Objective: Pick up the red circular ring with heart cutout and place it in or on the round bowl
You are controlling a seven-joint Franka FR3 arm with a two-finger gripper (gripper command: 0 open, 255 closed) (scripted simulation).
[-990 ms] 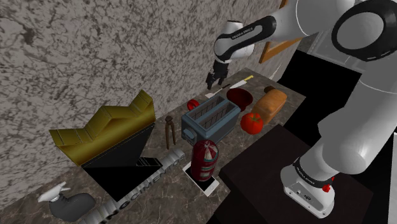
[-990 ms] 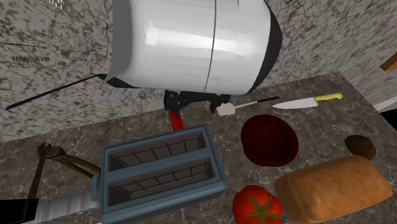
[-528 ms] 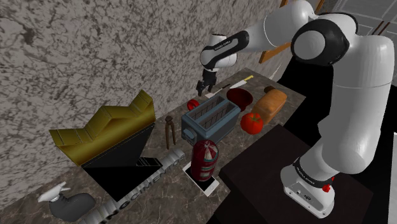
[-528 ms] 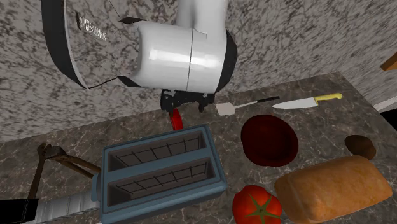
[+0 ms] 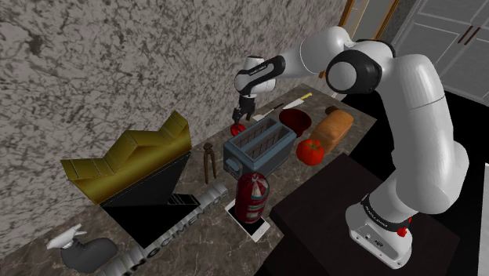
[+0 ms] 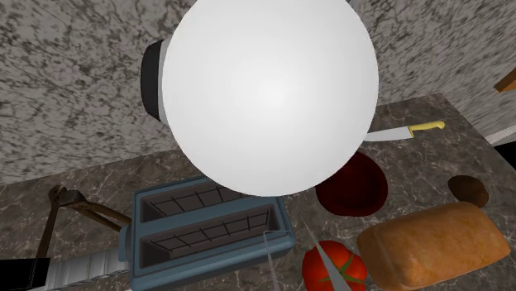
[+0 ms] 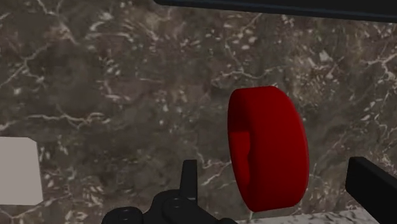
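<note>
The red ring (image 7: pixel 268 150) stands on its edge on the marbled counter (image 7: pixel 95 95), a shallow hollow showing in its flat face. In the shoulder view it sits in the strip between the blue-grey toaster (image 5: pixel 258 145) and the speckled wall (image 5: pixel 117 63). That strip is narrow: the foot of the wall runs close by the ring on one side, and the toaster's dark edge lies across a stretch of bare counter on the other.

The gripper (image 7: pixel 277 175) hangs straight over the ring with its claw spread wide. One black finger is on each side of the ring, and a clear gap of counter shows between each finger and the red surface, so nothing is clasped. A white flat piece (image 7: pixel 19 172) lies on the counter well apart from the ring, beyond the outer side of one finger.

The dark red bowl (image 5: pixel 296 118) sits past the toaster, to the shoulder view's right, and holds nothing. A yellow-handled knife (image 6: pixel 405 131) lies near its far side by the wall. A loaf of bread (image 6: pixel 434 244) and a tomato (image 6: pixel 331 269) crowd its near side, towards the counter's front edge. In the second exterior view a rounded white part of the arm (image 6: pixel 269 91) covers part of the bowl's rim.
</note>
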